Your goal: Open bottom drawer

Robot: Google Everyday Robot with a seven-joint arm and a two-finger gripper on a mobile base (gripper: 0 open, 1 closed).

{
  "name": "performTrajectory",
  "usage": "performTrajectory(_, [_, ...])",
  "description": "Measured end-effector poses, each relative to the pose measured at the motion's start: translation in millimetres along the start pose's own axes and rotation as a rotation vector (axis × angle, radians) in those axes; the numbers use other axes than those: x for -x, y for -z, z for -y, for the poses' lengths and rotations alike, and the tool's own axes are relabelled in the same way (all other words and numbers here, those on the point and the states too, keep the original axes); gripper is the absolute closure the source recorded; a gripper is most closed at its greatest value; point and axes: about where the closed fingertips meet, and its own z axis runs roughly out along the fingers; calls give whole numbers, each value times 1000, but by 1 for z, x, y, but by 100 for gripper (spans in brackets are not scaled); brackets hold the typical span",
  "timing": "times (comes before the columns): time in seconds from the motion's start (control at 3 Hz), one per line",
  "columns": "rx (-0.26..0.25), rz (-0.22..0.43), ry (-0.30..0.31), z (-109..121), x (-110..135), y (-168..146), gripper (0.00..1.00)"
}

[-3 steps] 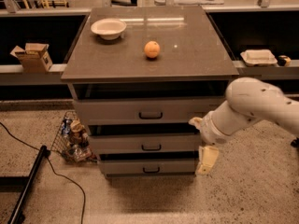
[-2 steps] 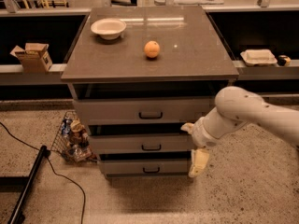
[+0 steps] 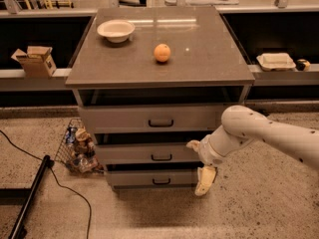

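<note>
The grey cabinet (image 3: 159, 59) has three drawers. The bottom drawer (image 3: 134, 178) is the lowest and narrowest front, shut, with a small black handle (image 3: 161, 181) at its centre. My gripper (image 3: 204, 179) hangs from the white arm (image 3: 264, 136) that comes in from the right. It is in front of the right end of the bottom drawer, well to the right of the handle and apart from it. One cream finger (image 3: 205, 179) points down to the floor.
A white bowl (image 3: 115, 30) and an orange (image 3: 162, 53) sit on the cabinet top. A wire basket of items (image 3: 77, 146) stands on the floor at the cabinet's left. A black pole and cable (image 3: 30, 198) lie at the lower left. Shelves flank the cabinet.
My arm and gripper have moved left, from beside the cabinet's right edge to in front of the right end of the bottom drawer. The drawers have not moved.
</note>
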Motion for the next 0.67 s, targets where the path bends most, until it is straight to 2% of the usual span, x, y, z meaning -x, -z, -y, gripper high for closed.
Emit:
performTrajectory(0.33, [42,-51,2,-4,-20,-39,0])
performTrajectory(0.67, [77,-91,15,-15,-55,-90,0])
